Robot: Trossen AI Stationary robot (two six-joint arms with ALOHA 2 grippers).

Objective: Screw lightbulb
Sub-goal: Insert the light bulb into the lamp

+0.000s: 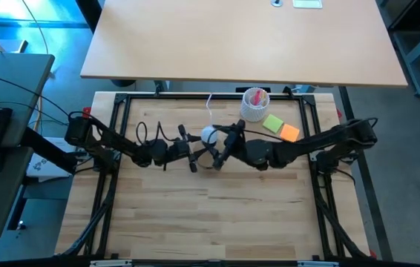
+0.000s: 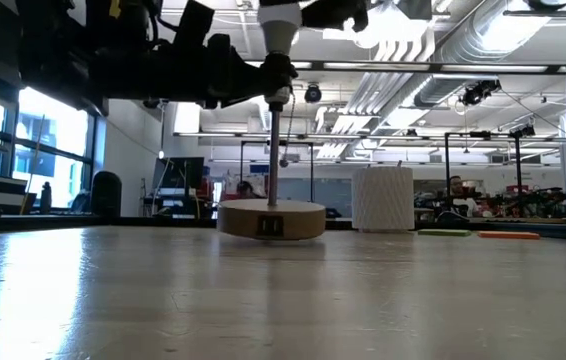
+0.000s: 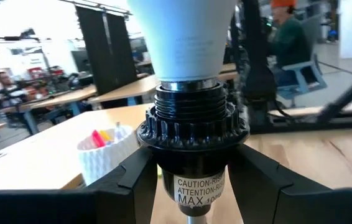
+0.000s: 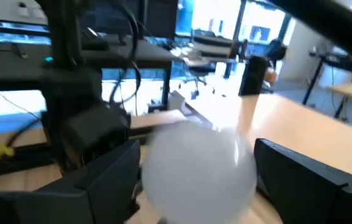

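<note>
The white lightbulb point(image 1: 208, 135) sits base down in a black lamp socket point(image 3: 191, 124). The socket tops a thin metal rod point(image 2: 274, 150) that rises from the round wooden disc stand point(image 2: 271, 218). My left gripper point(image 1: 194, 153) comes from the table's left and is shut on the socket. My right gripper point(image 1: 223, 145) comes from the right and is shut on the bulb's round head point(image 4: 194, 165). In the low view the bulb point(image 2: 281, 25) shows at the top of the picture, above the socket point(image 2: 278, 75). My left gripper pinches the socket's lower barrel point(image 3: 196, 167), below its ribbed collar, between its two fingers point(image 3: 132, 180). The fingers come level from the table's left. The socket stands upright on its rod. My right gripper has the bulb's white globe point(image 4: 163, 155) between its two fingers point(image 4: 111, 171), one on each side. It comes from the table's right, nearly level. The bulb stands upright, its neck point(image 3: 185, 59) in the socket.
A white ribbed cup point(image 1: 254, 104) with pink contents stands behind the stand at the far right. A green note point(image 1: 273, 123) and an orange one point(image 1: 290, 133) lie beside it. The near half of the wooden table point(image 1: 210, 215) is bare. People sit in the room beyond.
</note>
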